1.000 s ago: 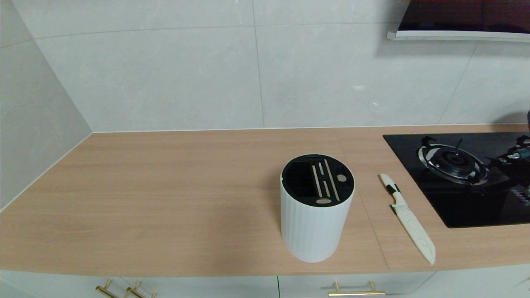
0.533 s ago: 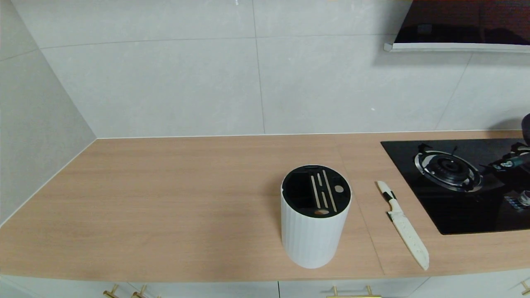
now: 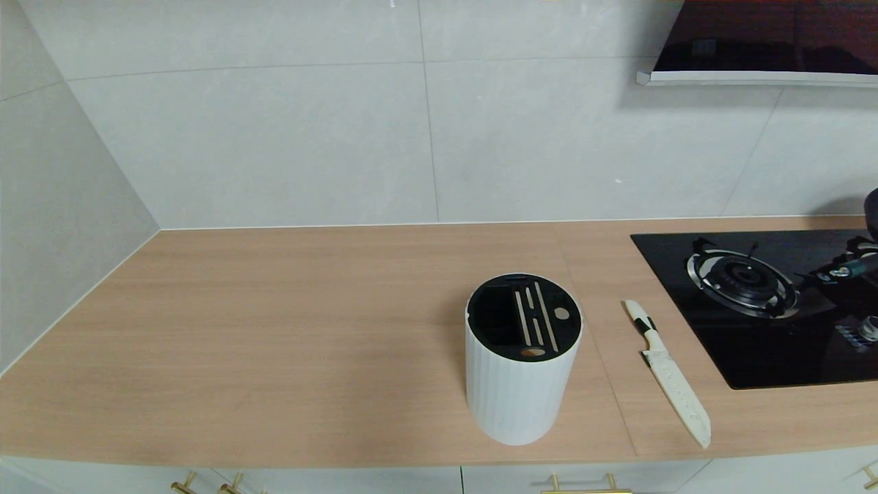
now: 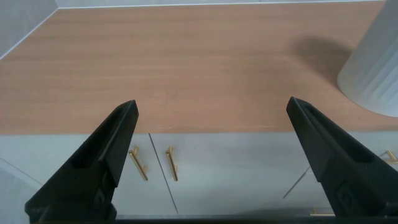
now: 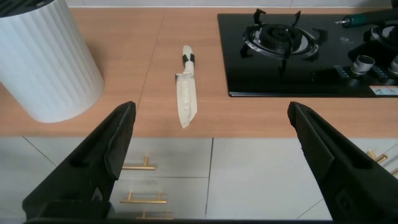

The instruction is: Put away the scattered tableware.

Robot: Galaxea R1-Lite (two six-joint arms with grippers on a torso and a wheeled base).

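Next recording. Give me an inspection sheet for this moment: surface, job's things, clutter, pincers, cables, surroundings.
Surface: wooden countertop, flat, with a seam right of the holder.
Job's things: white knife lies flat between holder and hob, handle toward the wall; white ribbed holder stands upright, with nothing in its slots.
Clutter: small items at the hob's right edge, too cut off to identify.
Pincers: left pincer open, holding nothing, at the counter's front edge; right pincer open, holding nothing, short of the knife.
Cables: nothing seen.
Surroundings: gas hob, tiled wall, range hood, cabinet handles.
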